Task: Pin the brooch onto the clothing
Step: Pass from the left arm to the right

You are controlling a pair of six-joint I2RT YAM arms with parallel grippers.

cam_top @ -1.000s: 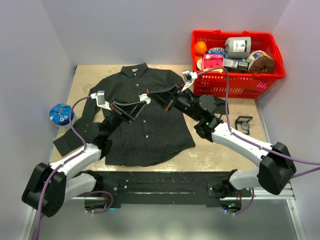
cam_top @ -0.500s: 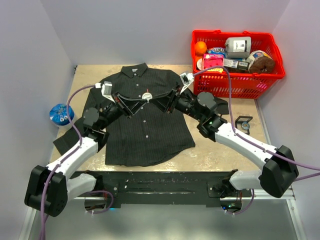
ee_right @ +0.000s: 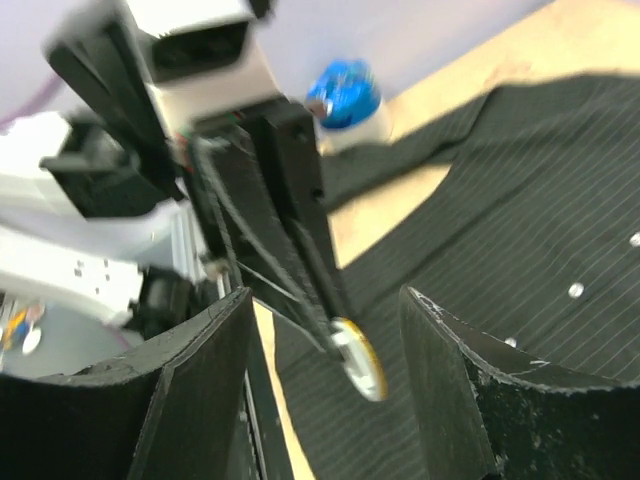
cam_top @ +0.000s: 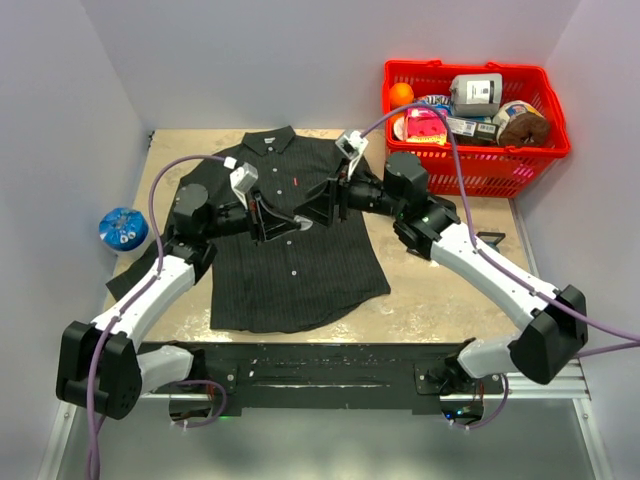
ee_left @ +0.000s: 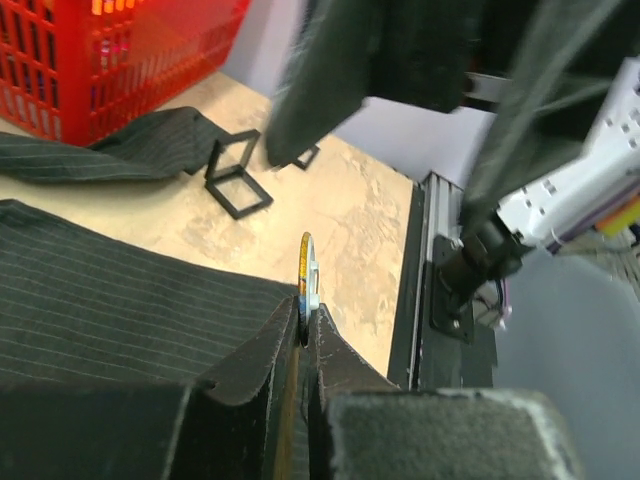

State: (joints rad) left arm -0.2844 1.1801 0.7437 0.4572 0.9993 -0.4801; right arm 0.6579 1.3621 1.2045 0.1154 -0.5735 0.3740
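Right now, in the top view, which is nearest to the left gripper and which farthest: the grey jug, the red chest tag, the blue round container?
1. Red chest tag, on the shirt just beyond the left gripper, which holds the brooch.
2. Blue round container, far left.
3. Grey jug, in the red basket, back right.

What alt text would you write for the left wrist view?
The left gripper pinches a thin round brooch edge-on between its dark fingertips. The pinstriped shirt lies lower left on the beige table, a red basket sits top left, and the right gripper hangs open and blurred overhead.
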